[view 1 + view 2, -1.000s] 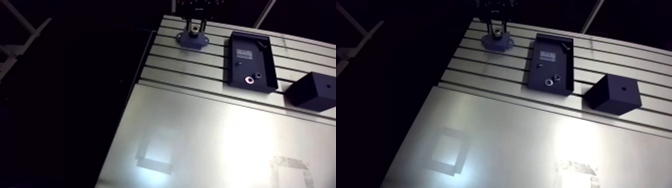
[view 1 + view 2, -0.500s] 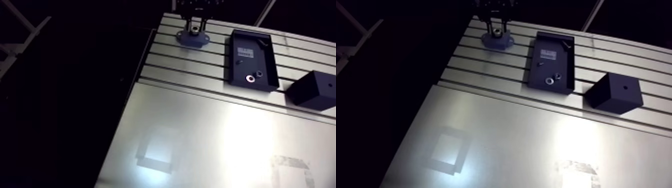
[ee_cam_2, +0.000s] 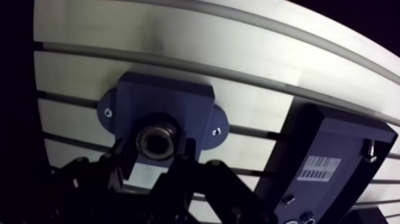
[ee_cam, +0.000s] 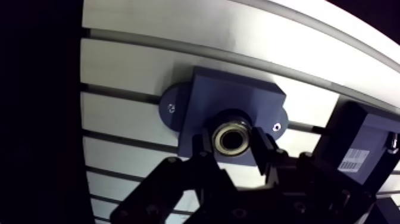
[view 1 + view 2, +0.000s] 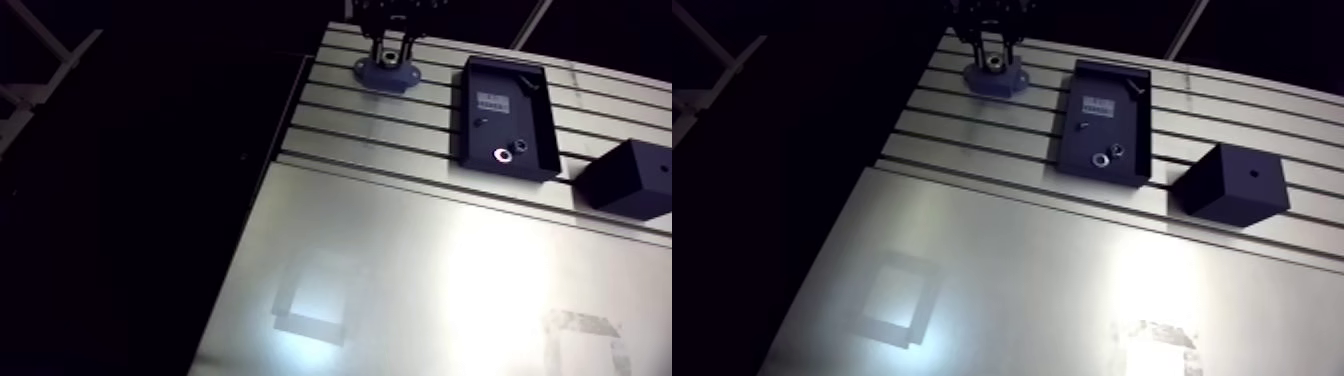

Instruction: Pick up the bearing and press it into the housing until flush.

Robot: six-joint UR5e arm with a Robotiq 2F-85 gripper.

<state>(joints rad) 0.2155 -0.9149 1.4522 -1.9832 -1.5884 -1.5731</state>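
In the wrist view a metal ring bearing (image 4: 232, 136) sits between my two fingers, pressed on both sides, right over the round bore of the dark blue housing (image 4: 229, 101). The housing is a block with two screwed ears, lying on the slotted table (image 4: 131, 65). My gripper (image 4: 232, 143) is shut on the bearing. Whether the bearing is partly in the bore I cannot tell. In the arm view the gripper (image 5: 392, 52) stands over the housing (image 5: 388, 76) at the table's far edge.
A black tray (image 5: 505, 120) with a label, a screw and two small rings lies to the right of the housing. A black cube (image 5: 628, 180) stands further right. Taped square outlines (image 5: 310, 310) mark the smooth plate nearer the camera. The table's left edge runs close to the housing.
The arm view has shifted slightly, so the camera moved. The gripper stays over the housing with the bearing in it; no other thing has moved.
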